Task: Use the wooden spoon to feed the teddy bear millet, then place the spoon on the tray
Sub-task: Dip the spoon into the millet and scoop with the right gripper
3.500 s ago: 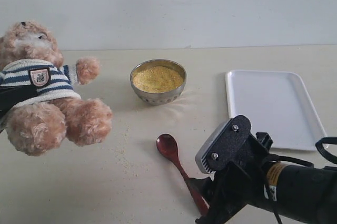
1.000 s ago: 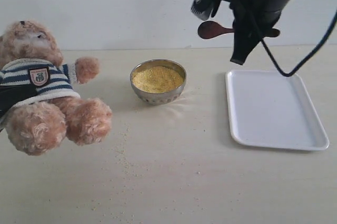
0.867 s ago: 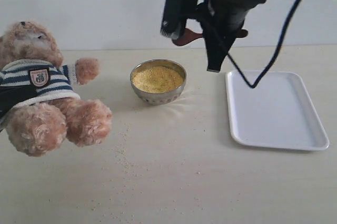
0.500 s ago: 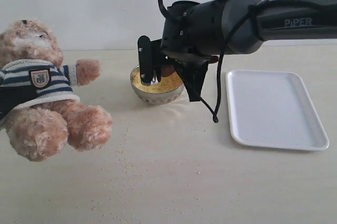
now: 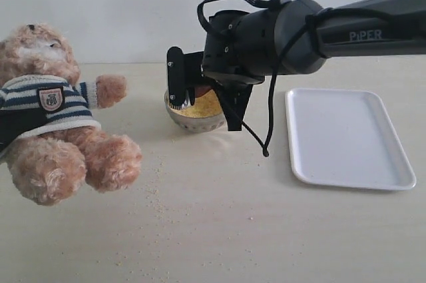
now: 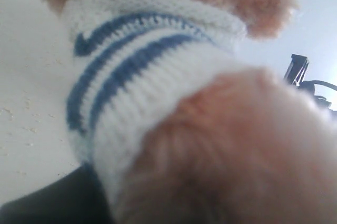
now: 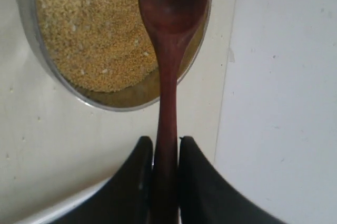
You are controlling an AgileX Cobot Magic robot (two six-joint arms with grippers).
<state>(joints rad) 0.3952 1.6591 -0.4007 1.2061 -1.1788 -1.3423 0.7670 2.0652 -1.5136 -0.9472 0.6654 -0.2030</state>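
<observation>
The teddy bear, in its striped shirt, leans at the far left, and its shirt fills the left wrist view. My left gripper is shut on the bear's side, with only a dark finger showing. My right gripper is shut on the handle of the wooden spoon. The spoon's oval end hangs over the millet near the rim of the steel bowl and looks empty. The white tray lies to the right with nothing on it.
Stray grains are scattered on the table in front of the bear. The right arm and its hanging cable reach across above the bowl and hide part of it. A pale wall stands behind the table.
The right gripper, holding the spoon, came down from high above the tray and moved left to the bowl. The bear shifted slightly in the left gripper.
</observation>
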